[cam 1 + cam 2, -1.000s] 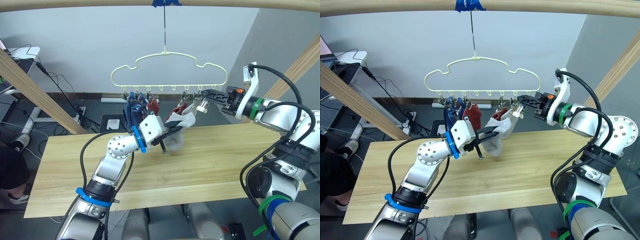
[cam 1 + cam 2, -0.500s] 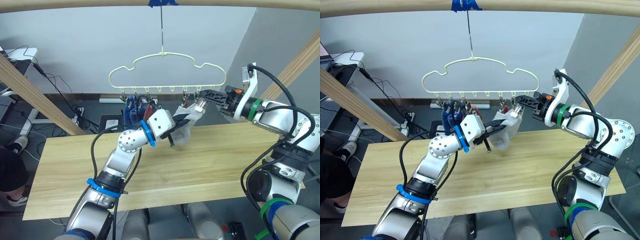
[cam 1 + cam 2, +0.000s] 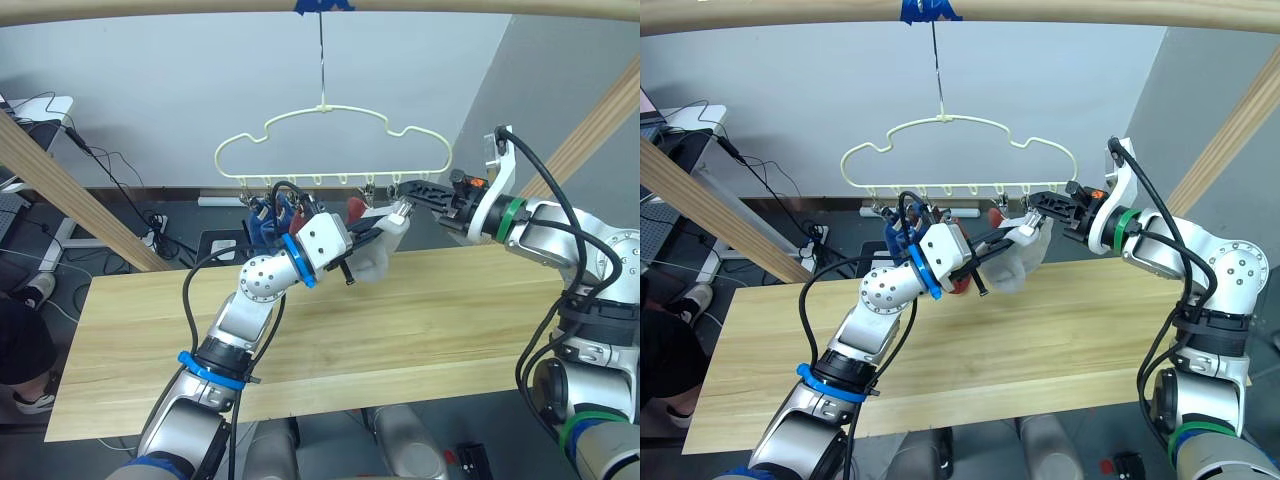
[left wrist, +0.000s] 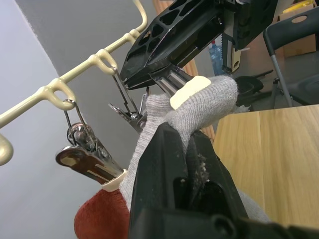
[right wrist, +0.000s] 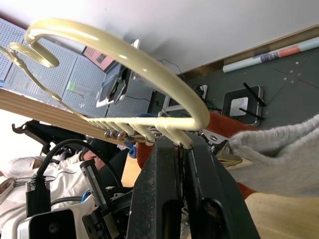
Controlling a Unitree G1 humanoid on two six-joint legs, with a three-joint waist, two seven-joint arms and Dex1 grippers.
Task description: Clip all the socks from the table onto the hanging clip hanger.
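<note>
The pale yellow clip hanger point(image 3: 330, 140) hangs by its hook from the top pole. Blue socks point(image 3: 265, 215) and a rust red sock point(image 3: 355, 207) hang from its clips. My left gripper point(image 3: 380, 230) is shut on a light grey sock point(image 3: 375, 258), holding its top edge up against the hanger's right-end clip point(image 4: 164, 82). My right gripper point(image 3: 405, 192) is shut on that clip from the right, just under the frame point(image 5: 149, 64). The grey sock point(image 4: 209, 94) touches the clip's tip. The table point(image 3: 420, 320) lies below.
A slanted wooden pole point(image 3: 60, 170) crosses at the left, another pole point(image 3: 600, 110) rises at the right, and a horizontal pole point(image 3: 150, 8) runs overhead. Cables and a desk point(image 3: 40, 105) are behind the table at the left. A person's leg point(image 3: 20, 345) shows at the left edge.
My left gripper has lifted the grey sock up and to the right, from above the table to the right-end clip. My right gripper has stayed at that clip.
</note>
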